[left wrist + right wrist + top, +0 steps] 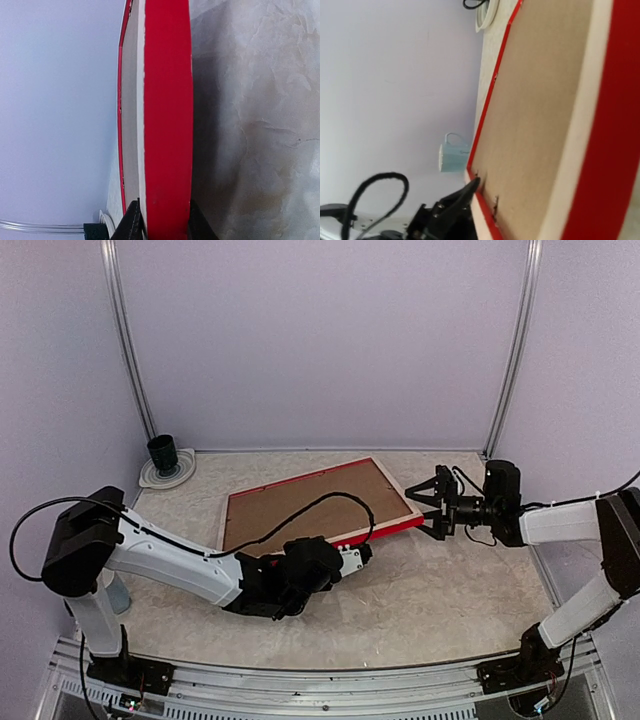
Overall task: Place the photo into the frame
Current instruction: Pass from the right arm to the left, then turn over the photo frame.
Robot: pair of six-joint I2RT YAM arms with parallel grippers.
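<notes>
Red on its front and pale wood on its back, the frame (395,527) is held tilted, face down, above the middle of the marbled table (450,590), its long sides running from 8 o'clock to 2 o'clock. A brown backing board (300,490) fills its opening. The photo is not visible in any view, and whether it lies under the board cannot be told. The left gripper (358,555) sits at the frame's 5 o'clock edge. In the left wrist view its two black fingers (132,222) pinch the red edge from both sides, only their tips in shot. The middle of that view is taken up by the frame seen edge-on. The right gripper (420,512) is at the frame's 3 o'clock corner with jaws spread wide. Whether it touches the corner is hard to make out, and its own fingers are out of the right wrist view. A black cup (162,452) stands on a white dish (165,478) at the table's 10 o'clock corner. A pale blue mug (452,157) is seen small beyond the frame's far corner in the right wrist view. A black cable (335,496) loops across the board.
</notes>
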